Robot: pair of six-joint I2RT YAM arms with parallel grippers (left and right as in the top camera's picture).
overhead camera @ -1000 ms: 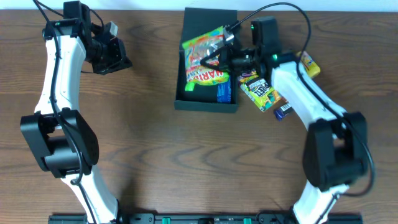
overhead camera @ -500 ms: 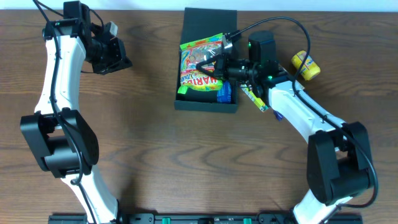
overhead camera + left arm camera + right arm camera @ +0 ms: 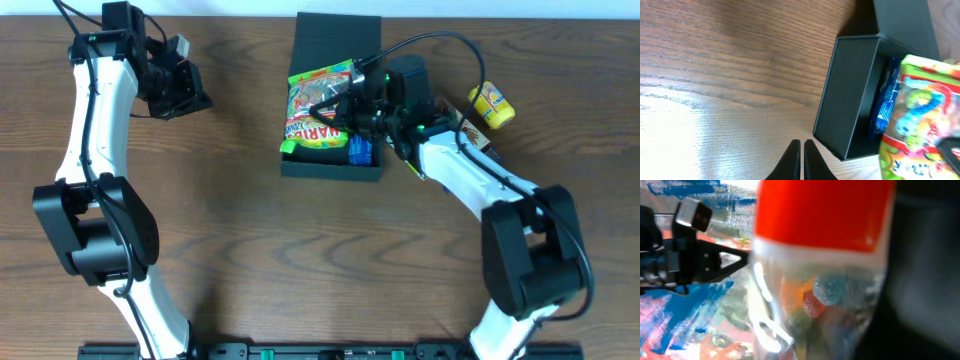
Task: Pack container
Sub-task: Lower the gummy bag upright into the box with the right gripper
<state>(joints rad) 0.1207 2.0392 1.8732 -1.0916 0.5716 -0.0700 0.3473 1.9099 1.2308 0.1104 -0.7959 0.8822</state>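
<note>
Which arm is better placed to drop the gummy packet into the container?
Right. The right gripper is shut on the gummy packet over the container; the left gripper is shut, empty, off to the side.

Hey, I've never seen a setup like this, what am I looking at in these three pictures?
Two white-and-black robot arms sit at a wooden table. One picture looks down from above; the other two come from a camera on each arm's wrist. The right gripper is shut on a colourful gummy bag, holding it over an open dark container that has a blue packet inside. A yellow packet lies on the table near that arm. The left gripper is shut and empty, off to the side.
</note>
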